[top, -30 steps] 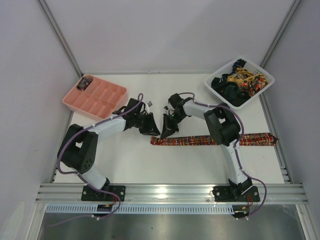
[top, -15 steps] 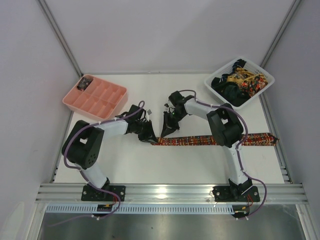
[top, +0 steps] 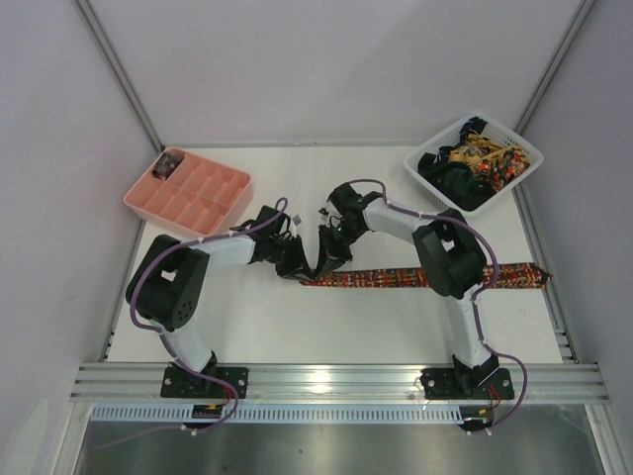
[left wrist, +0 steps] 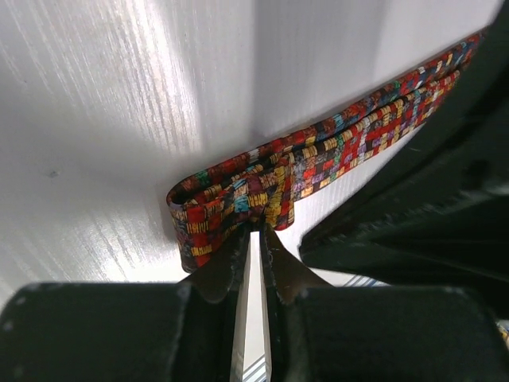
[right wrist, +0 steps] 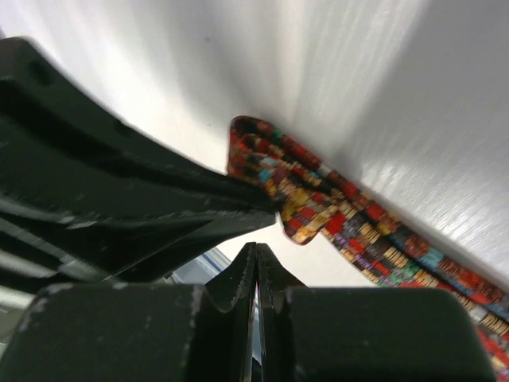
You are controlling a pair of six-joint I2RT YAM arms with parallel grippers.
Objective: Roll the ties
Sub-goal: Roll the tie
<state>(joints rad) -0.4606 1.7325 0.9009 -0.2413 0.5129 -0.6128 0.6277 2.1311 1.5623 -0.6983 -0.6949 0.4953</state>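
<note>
Item: one patterned tie (top: pixel 396 278), flat on the table, on my side of the white basket (top: pixel 530 150).
My left gripper (left wrist: pixel 253 235) pinches its folded end, the end farthest from the basket; my right gripper (right wrist: pixel 256 248), closed on nothing, sits just beside it.

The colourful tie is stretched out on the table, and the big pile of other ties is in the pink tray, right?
Not quite. The top view shows the pile of other ties in the white basket, not the pink tray. The colourful tie is indeed stretched out on the table.
</note>
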